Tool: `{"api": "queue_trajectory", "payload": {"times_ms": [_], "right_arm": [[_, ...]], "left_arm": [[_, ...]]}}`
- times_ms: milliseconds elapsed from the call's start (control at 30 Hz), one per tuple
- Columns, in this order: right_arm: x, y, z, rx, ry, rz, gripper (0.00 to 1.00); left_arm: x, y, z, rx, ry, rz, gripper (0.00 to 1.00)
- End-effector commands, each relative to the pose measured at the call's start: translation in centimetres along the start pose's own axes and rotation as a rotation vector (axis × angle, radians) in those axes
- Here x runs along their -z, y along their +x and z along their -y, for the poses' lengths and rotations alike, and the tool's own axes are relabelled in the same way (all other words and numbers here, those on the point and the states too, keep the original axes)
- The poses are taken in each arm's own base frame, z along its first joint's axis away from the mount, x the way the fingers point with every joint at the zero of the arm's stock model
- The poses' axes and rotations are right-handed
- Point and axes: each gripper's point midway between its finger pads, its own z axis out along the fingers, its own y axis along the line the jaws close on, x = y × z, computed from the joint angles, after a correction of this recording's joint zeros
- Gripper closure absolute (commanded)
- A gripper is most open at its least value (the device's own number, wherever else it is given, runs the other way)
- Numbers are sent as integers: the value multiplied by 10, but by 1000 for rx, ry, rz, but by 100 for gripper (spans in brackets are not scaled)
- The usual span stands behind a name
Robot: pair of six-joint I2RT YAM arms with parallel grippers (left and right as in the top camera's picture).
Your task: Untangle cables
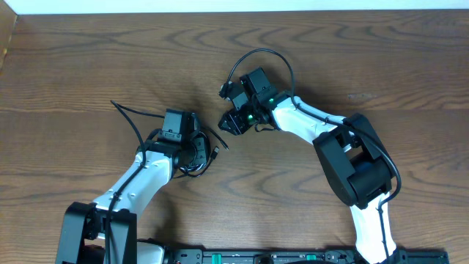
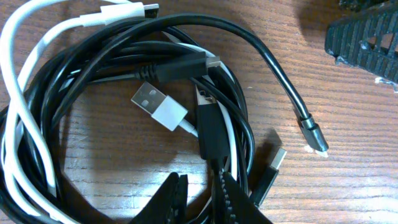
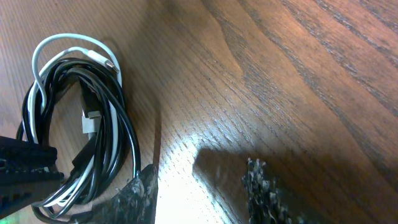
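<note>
The cables (image 2: 124,74) lie in one tangled coil of black and white cords on the wooden table. A white USB plug (image 2: 158,107) rests inside the loop. In the overhead view the coil (image 1: 212,149) lies under my left arm. My left gripper (image 2: 200,179) is at the coil's near edge, its jaws almost together with nothing pinched between them. My right gripper (image 3: 202,199) hovers open over bare wood just right of the coil (image 3: 74,124), with nothing between its fingers.
One finger of the right gripper (image 2: 367,40) shows at the top right of the left wrist view, close to a loose black plug end (image 2: 314,134). The two grippers (image 1: 196,158) (image 1: 233,121) are near each other at the table's middle. Wood extends all around.
</note>
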Motion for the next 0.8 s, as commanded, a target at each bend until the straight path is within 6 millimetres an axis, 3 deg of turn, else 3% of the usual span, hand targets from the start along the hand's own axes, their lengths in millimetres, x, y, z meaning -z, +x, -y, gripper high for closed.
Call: {"api": "queue_trajectory", "payload": {"times_ms": [0,600,767], "right_arm": [[-3,-1,-2,-3,3,-2,58],[-3,-1,-2,-3,3,-2,57],[-3,-1,-2,-3,3,-2,57]], "left_arm": [[-4,8,3,5,24,-28,80],[-13,22,-3,14,5,-78,80],[-15,19,-10,13,-30,-63,89]]}}
